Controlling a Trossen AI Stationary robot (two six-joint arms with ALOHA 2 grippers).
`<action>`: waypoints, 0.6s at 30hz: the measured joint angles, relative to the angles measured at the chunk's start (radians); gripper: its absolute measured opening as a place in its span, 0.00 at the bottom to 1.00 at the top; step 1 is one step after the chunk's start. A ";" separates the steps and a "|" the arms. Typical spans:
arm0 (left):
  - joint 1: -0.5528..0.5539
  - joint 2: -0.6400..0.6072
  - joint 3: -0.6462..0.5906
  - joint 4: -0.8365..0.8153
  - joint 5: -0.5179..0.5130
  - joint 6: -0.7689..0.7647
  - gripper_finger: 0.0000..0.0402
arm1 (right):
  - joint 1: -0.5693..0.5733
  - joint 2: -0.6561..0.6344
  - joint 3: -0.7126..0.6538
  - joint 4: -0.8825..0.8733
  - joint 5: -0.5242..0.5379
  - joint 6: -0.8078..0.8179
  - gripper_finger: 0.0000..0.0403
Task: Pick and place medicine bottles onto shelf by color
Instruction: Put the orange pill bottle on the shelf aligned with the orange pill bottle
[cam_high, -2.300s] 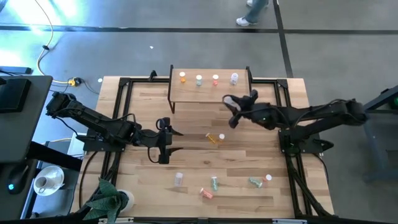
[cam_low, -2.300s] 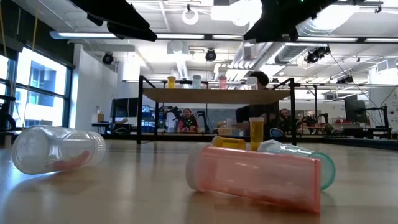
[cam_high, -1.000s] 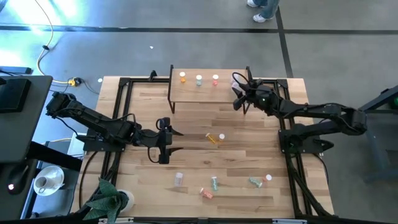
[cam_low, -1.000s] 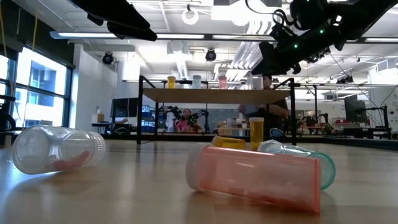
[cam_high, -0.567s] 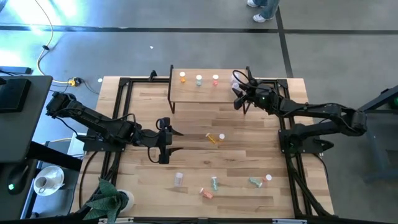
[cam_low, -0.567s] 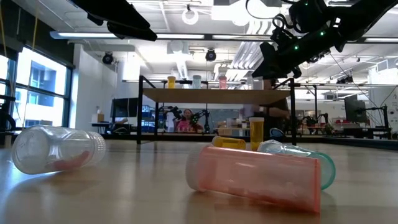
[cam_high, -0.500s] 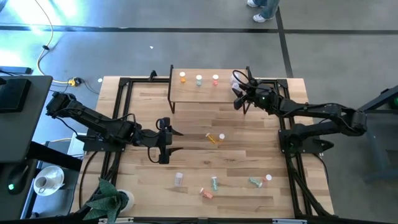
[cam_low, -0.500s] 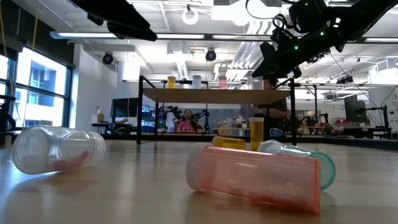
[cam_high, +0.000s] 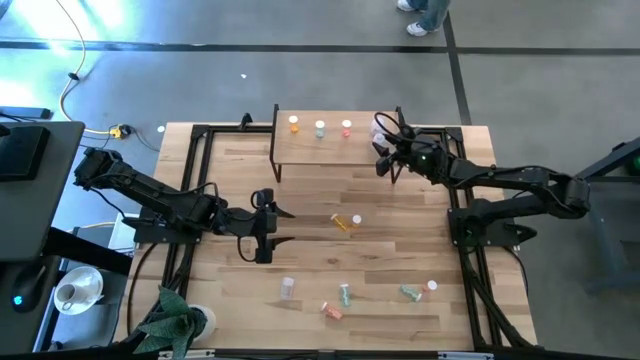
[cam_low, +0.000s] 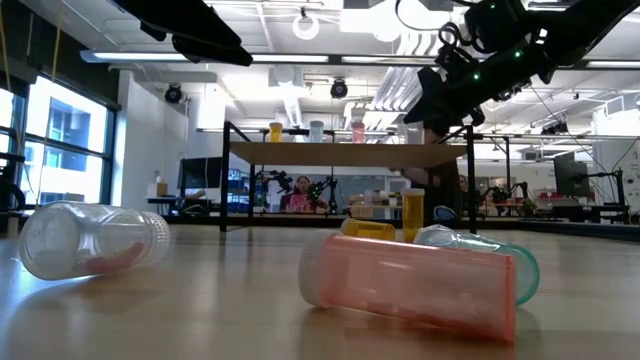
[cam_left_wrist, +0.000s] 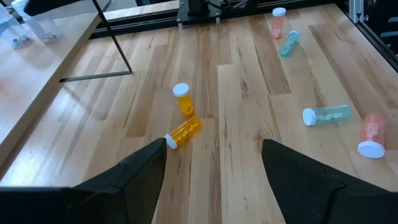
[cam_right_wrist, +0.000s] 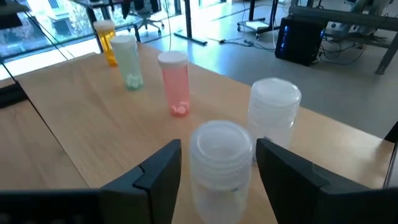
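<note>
Right gripper (cam_high: 383, 148) hovers over the right end of the shelf (cam_high: 335, 143), its dark fingers (cam_right_wrist: 155, 171) spread apart on either side of a clear bottle (cam_right_wrist: 221, 162) that stands upright on the light wood top; the fingers flank the bottle with a gap on each side, so it stands free rather than gripped; a second clear bottle (cam_right_wrist: 273, 112) stands just behind it, near the shelf's edge; further along the top, in a row, stand a pink bottle (cam_right_wrist: 174, 84), a green bottle (cam_right_wrist: 126, 62) and an orange bottle (cam_right_wrist: 106, 42), all upright with white caps; from above the same three show as small dots along the shelf's far side.

Left gripper (cam_high: 270, 226) waits high over the middle of the table (cam_high: 400, 230), well apart from the shelf, its fingers (cam_left_wrist: 134, 171) wide open and holding nothing; ahead of it an upright orange bottle (cam_left_wrist: 183, 99) touches or nearly touches a lying orange bottle (cam_left_wrist: 183, 132); nearer the table's front edge lie a clear bottle with pink contents (cam_low: 90, 238), a pink bottle (cam_low: 410, 280) and a teal bottle (cam_low: 480, 255) on their sides; another green one (cam_high: 410, 292) lies to the right of them.
</note>
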 joint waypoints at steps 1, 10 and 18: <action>0.000 0.000 0.000 -0.001 0.000 0.000 0.63 | 0.000 0.000 0.000 0.008 0.000 0.000 0.50; 0.000 0.000 0.000 -0.052 0.000 -0.026 0.63 | 0.015 -0.067 0.000 0.011 -0.001 0.000 0.50; 0.000 0.000 0.000 -0.112 -0.004 -0.057 0.63 | 0.122 -0.206 0.000 -0.032 -0.035 -0.017 0.50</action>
